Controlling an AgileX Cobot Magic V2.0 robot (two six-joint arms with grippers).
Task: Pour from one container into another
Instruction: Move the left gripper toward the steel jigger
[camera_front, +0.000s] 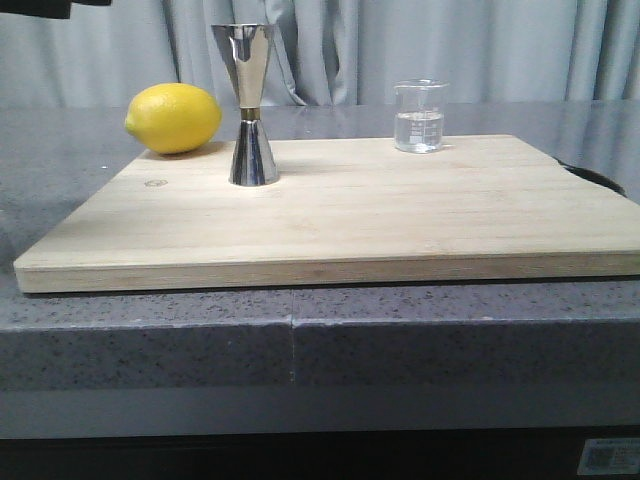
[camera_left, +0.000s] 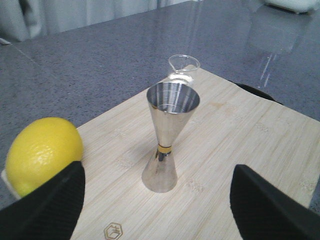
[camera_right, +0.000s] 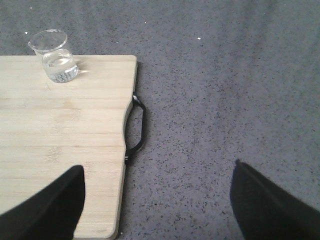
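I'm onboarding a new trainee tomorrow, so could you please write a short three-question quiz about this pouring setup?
1. True or false: the glass beaker already holds clear liquid.
2. Multiple choice: what lies on the steel jigger's left in the front view? A) lemon B) spoon C) cup
3. Short answer: what do the beaker and jigger stand on?

Key
1. True; liquid fills its lower part.
2. A, the lemon.
3. The wooden cutting board. Both the left gripper and the right gripper are open and hold nothing.
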